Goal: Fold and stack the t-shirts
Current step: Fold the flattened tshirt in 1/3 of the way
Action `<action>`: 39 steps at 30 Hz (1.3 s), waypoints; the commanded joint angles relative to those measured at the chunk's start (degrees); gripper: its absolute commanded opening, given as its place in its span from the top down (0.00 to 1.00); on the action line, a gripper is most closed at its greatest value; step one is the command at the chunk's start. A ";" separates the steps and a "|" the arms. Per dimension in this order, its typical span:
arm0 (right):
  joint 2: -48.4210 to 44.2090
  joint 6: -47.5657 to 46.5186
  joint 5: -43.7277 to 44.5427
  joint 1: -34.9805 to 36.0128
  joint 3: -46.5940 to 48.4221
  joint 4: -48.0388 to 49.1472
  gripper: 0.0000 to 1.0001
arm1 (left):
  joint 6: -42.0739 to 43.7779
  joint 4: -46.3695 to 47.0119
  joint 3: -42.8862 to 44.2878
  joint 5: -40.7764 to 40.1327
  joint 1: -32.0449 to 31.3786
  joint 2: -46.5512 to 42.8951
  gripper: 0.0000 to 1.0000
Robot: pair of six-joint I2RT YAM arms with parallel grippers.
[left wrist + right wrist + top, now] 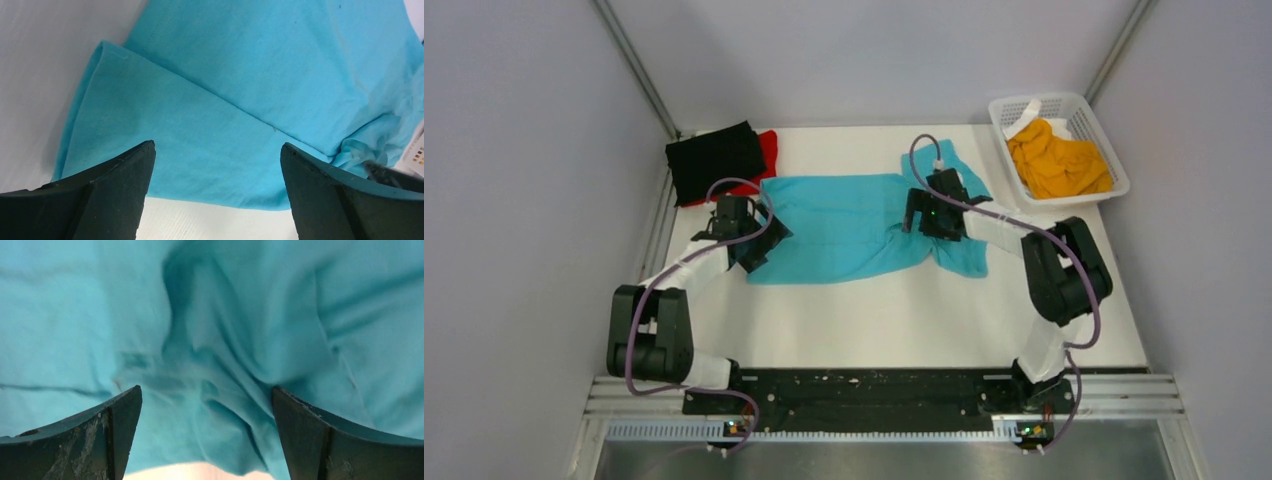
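Observation:
A turquoise-blue t-shirt [849, 228] lies spread across the middle of the white table, partly folded, with a bunched part at its right end. My left gripper [759, 243] is open over the shirt's left edge; the left wrist view shows the folded cloth [210, 115] between the wide-apart fingers [120, 185]. My right gripper [921, 215] is open over the wrinkled right part, seen in the right wrist view [210, 360]. A folded black t-shirt [714, 160] lies on a red t-shirt [769, 150] at the back left. An orange-yellow t-shirt [1056, 160] sits in the basket.
A white mesh basket [1009, 112] stands at the back right corner. Grey walls enclose the table on three sides. The arm bases sit on a black rail [864, 390] at the near edge.

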 commanded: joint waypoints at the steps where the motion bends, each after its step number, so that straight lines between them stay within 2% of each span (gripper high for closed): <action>1: -10.74 2.21 3.01 0.08 -12.38 6.20 0.01 | 0.55 6.25 1.36 2.78 -0.30 3.57 0.01; 4: -12.90 4.25 0.61 -1.41 -19.57 11.10 0.01 | 0.73 6.49 2.20 2.87 -0.23 8.34 0.01; 7: -14.94 5.10 -0.06 -2.42 -24.28 11.51 0.01 | 1.22 5.83 1.61 4.21 -0.22 10.68 0.01; 13: -25.29 5.21 0.32 -4.08 -33.67 7.30 0.01 | -0.78 6.07 -7.34 2.51 -0.26 5.35 0.01; 21: -41.60 10.29 5.44 -4.11 -44.19 -9.29 0.01 | -4.98 1.26 -23.59 2.41 -2.75 -13.30 0.01; 27: -60.77 16.93 0.78 -3.97 -49.84 -19.62 0.01 | -8.08 -2.51 -32.19 7.05 -7.79 -27.35 0.01; 29: -66.55 18.33 1.18 -3.93 -49.17 -23.44 0.01 | -10.11 -5.76 -32.32 6.72 -10.14 -31.98 0.01; 32: -72.35 18.22 1.23 -3.94 -47.01 -25.28 0.01 | -11.82 -15.58 -29.88 1.79 -12.99 -40.71 0.01; 35: -72.72 15.52 1.18 -3.90 -43.20 -24.23 0.01 | -11.33 -21.95 -27.05 -2.12 -13.47 -48.47 0.01; 39: -69.12 10.91 -1.27 -3.06 -37.88 -19.87 0.01 | -9.82 -23.45 -24.86 -3.59 -13.49 -53.88 0.01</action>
